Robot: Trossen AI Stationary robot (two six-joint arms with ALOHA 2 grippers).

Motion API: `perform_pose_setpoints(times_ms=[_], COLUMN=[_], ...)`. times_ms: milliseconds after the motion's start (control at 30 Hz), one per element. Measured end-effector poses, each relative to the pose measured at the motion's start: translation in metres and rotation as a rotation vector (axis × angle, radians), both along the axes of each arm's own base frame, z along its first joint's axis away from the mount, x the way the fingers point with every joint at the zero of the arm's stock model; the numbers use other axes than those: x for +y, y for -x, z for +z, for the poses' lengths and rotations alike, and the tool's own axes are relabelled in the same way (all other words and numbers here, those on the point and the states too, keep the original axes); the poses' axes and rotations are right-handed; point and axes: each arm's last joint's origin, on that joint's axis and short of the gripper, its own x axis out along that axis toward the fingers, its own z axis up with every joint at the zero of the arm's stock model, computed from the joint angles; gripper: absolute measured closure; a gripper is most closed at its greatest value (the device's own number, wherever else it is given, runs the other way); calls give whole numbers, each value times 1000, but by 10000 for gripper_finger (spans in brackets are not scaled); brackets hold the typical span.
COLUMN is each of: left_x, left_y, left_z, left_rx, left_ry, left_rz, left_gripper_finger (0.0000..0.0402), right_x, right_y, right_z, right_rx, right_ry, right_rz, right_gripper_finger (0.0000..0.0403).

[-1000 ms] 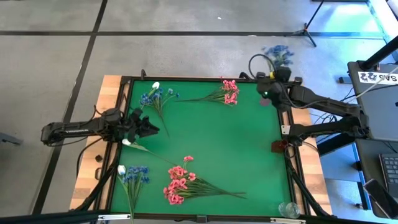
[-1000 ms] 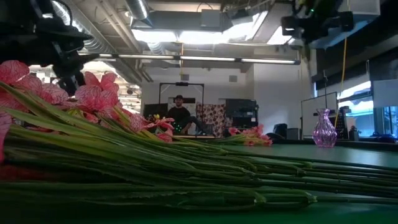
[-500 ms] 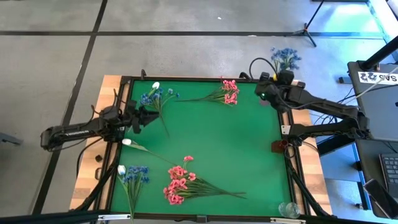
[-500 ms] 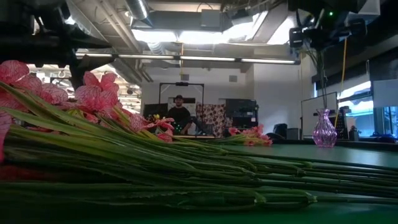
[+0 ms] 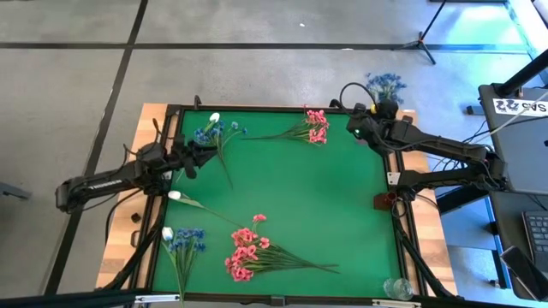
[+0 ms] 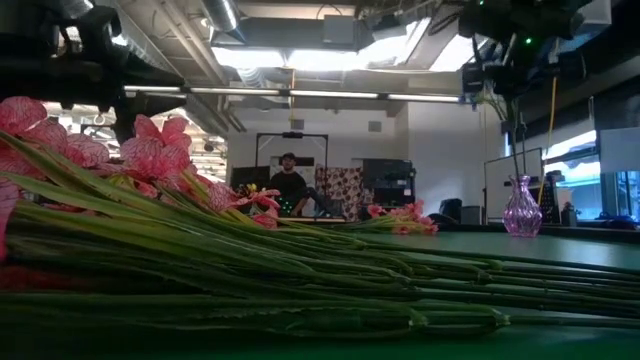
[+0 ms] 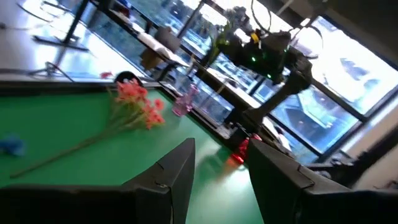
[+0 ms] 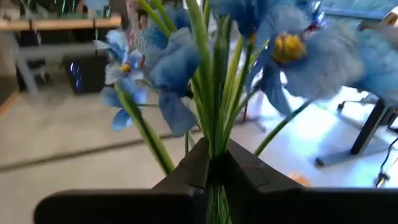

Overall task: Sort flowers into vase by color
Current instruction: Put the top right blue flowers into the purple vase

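My right gripper [image 5: 374, 115] hangs over the table's far right corner, shut on a blue flower spray [image 5: 385, 84]. In the low view it [image 6: 505, 70] is above the pink glass vase [image 6: 521, 205]. My left gripper [image 5: 199, 154] stands open and empty at the far left, its fingers [image 7: 177, 174] pointing across the table, just short of a blue spray with a white bud [image 5: 214, 133] lying flat. More flowers lie flat on the green mat: a pink spray [image 5: 312, 127] at the far edge, a pink bunch [image 5: 248, 255] near, a blue-and-white spray [image 5: 181, 239] and a white bud [image 5: 174, 196]. My right gripper pinches the bundled green stems [image 8: 211, 146] of the blue spray between its two fingers, just under the blossoms. The blossoms [image 8: 273, 56] stand up above the fingers and the spray is upright, lifted clear of the table. The stems below the fingers hang in view down toward the vase.
A raised dark frame [image 5: 282, 109] borders the green mat. A small red thing [image 5: 384, 200] sits at the right edge and a clear glass [image 5: 396, 288] at the near right corner. In the low view the pink bunch's stems [image 6: 300, 270] fill the foreground. A person [image 6: 289, 185] sits far behind.
My right gripper has sunk toward the vase with the blue spray, which stays upright. My left gripper has swung toward the table's far edge and turned, so that it now points across the table toward the right edge; its fingers stay open.
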Motion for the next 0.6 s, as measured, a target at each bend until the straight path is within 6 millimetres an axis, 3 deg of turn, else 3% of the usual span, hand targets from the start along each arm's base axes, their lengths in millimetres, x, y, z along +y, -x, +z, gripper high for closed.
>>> perform_pose_setpoints(times_ms=[133,333,600], left_x=[2,2,-4], left_y=[4,10,17], left_z=[16,29,46], left_rx=[15,138,206], left_ry=[-67,-28,-39], left_rz=[68,62,-42], left_gripper_finger=[259,259,259], right_x=[-5,-5,7], right_y=[2,4,17], right_z=[-2,-2,28], right_rx=[-33,-36,-32], right_ry=[-78,-253,-507], right_rz=[27,136,205], right_gripper_finger=[336,254,168])
